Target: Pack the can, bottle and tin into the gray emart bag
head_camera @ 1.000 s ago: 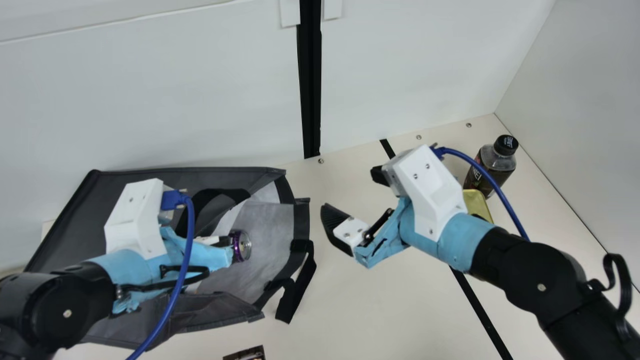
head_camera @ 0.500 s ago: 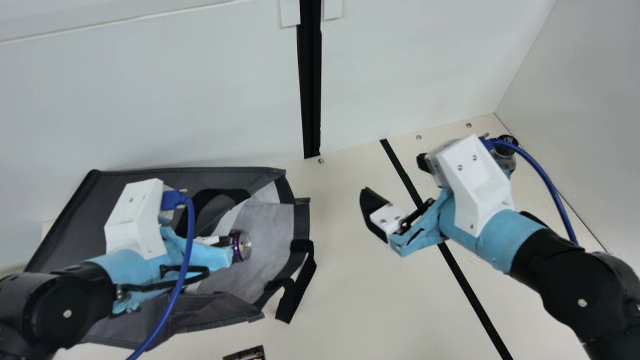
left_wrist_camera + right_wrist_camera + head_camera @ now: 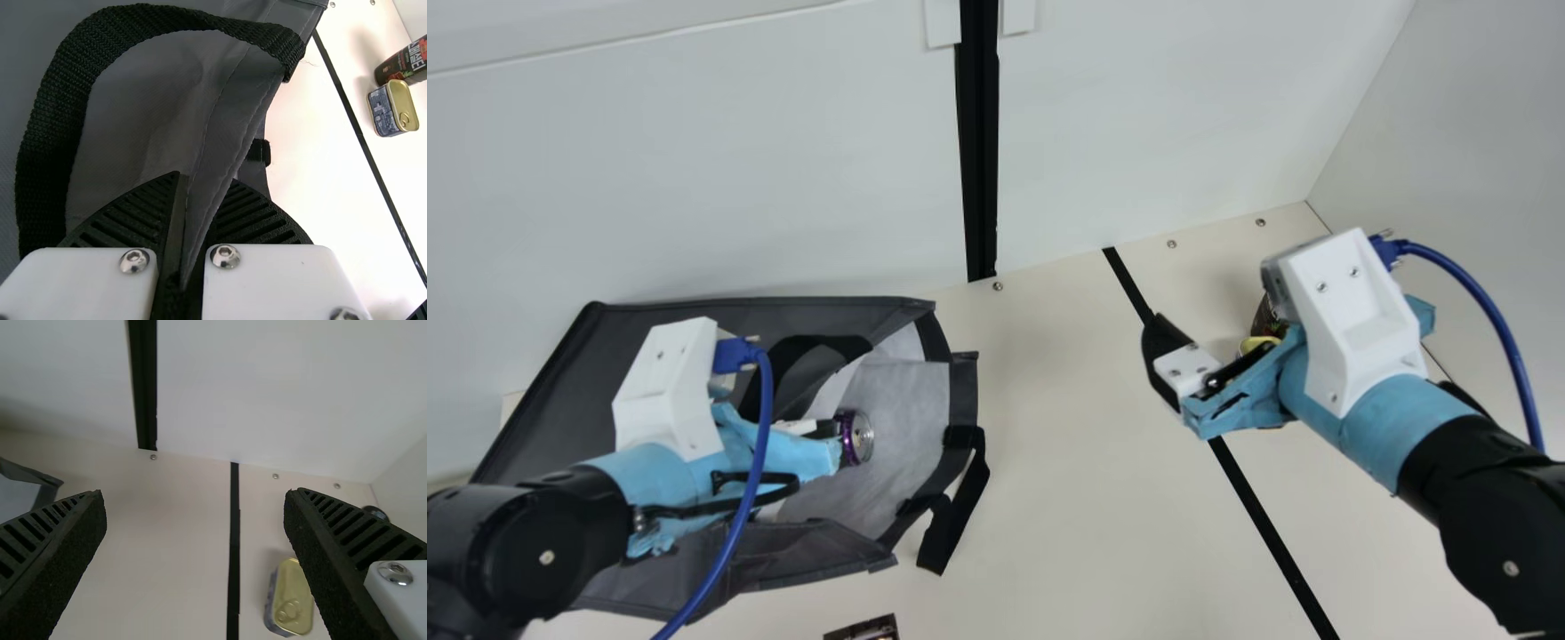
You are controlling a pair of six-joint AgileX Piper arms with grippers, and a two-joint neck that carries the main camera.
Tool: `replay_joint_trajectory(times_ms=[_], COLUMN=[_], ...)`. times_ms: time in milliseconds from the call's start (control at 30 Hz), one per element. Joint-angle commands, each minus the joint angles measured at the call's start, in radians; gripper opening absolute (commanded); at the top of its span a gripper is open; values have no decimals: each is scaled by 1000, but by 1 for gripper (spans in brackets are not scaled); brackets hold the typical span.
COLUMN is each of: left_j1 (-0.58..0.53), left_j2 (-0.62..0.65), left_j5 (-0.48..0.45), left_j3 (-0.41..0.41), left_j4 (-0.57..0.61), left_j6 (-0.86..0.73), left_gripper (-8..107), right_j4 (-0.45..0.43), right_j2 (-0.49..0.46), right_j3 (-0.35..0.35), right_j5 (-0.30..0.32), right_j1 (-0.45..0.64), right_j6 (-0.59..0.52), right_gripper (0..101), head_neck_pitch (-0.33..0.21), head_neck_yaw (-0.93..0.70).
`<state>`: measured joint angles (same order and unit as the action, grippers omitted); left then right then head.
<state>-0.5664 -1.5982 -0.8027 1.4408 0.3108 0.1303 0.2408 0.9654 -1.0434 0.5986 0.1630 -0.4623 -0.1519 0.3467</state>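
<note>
1. Clearly, the left tool [image 3: 783, 444] is over the gray emart bag [image 3: 871, 387], its jaws closed on a fold of the gray fabric, as the left wrist view shows.
2. The bag lies on its side on the cream tabletop [image 3: 1049, 533], its mouth toward the right arm; a black strap [image 3: 947, 533] droops from the mouth onto the tabletop.
3. The purple can [image 3: 855, 437] is inside the mouth, partly hidden by the left tool; whether they touch, I cannot tell.
4. The right tool [image 3: 1183, 364] is spread wide above the far right part of the tabletop.
5. The tin [image 3: 1260, 344] sits on the tabletop, right of a black line [image 3: 1263, 507], with its gold lid and ring showing in the wrist views.
6. The dark bottle [image 3: 1265, 317] is just beside the tin, near the right wall [image 3: 1476, 133], partly hidden behind the right tool.
7. A dark printed object [image 3: 863, 628] is cut off at the main view's bottom edge; I cannot tell what it is.
</note>
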Motion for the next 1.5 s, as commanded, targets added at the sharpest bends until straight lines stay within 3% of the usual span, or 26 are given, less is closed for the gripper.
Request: replay_joint_trajectory(times_ms=[0, 433, 833, 1167, 1467], left_j1=[0, 0, 0, 0, 0], left_j2=[0, 0, 0, 0, 0], left_j5=[0, 0, 0, 0, 0], left_j3=[0, 0, 0, 0, 0], left_j4=[0, 0, 0, 0, 0], left_j6=[0, 0, 0, 0, 0], left_gripper=[10, 10, 10, 10, 10], right_j4=[-71, -353, -549, -622, -637], right_j2=[-4, -29, -40, -44, -52], right_j3=[-8, -97, -170, -217, -238], right_j5=[14, 146, 295, 375, 414], right_j1=[4, 6, -55, -109, -92], right_j6=[47, 274, 431, 509, 548], right_gripper=[91, 91, 91, 91, 91], head_neck_pitch=[-23, -23, -23, -23, -23], head_neck_yaw=[2, 2, 2, 2, 2])
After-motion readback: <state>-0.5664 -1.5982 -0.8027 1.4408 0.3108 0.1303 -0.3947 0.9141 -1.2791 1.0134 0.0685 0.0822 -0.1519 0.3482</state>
